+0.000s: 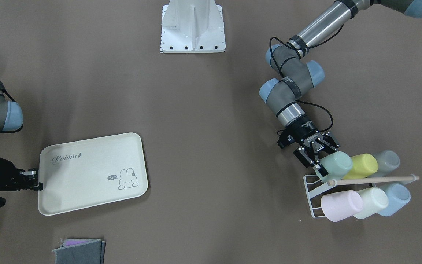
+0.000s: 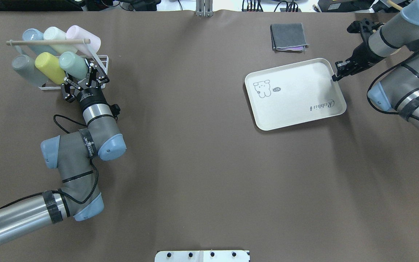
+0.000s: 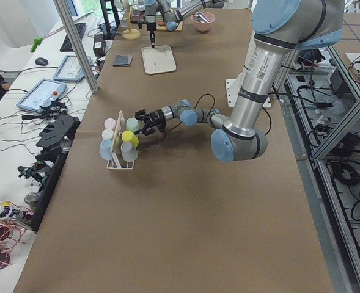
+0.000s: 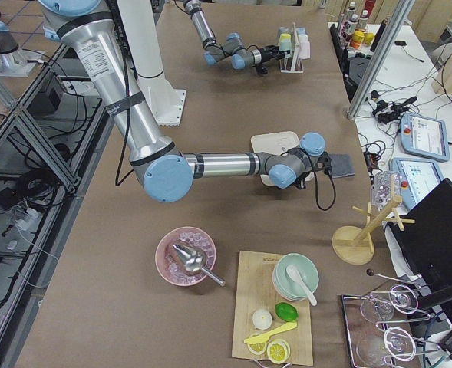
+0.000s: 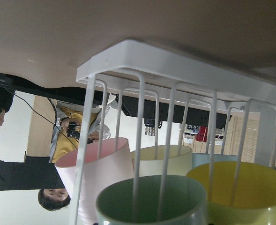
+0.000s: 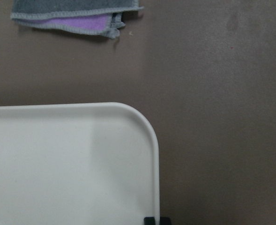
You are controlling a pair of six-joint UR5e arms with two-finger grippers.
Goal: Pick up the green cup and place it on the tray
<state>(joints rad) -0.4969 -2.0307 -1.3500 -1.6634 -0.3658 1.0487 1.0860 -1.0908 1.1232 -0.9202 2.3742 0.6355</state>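
The green cup [image 1: 337,165] hangs in a white wire rack [image 1: 310,193], mouth down; it also shows in the overhead view [image 2: 72,64] and the left wrist view [image 5: 152,201]. My left gripper [image 1: 320,156] is closed on the cup, one finger on each side, and holds it. The cream tray [image 1: 90,172] with the "Rabbit" lettering is held just above the table far from the rack [image 2: 102,58]. My right gripper [image 1: 37,180] is shut on the rim of the tray's [image 2: 296,94] short edge; the right wrist view shows the tray corner [image 6: 72,164].
The rack also holds yellow [image 1: 363,165], grey [image 1: 387,161], pink [image 1: 341,205], cream [image 1: 372,201] and blue [image 1: 397,198] cups under a wooden rod [image 1: 374,179]. A folded grey cloth [image 2: 288,36] lies beyond the tray. The robot's base plate [image 1: 192,40] stands at mid-table.
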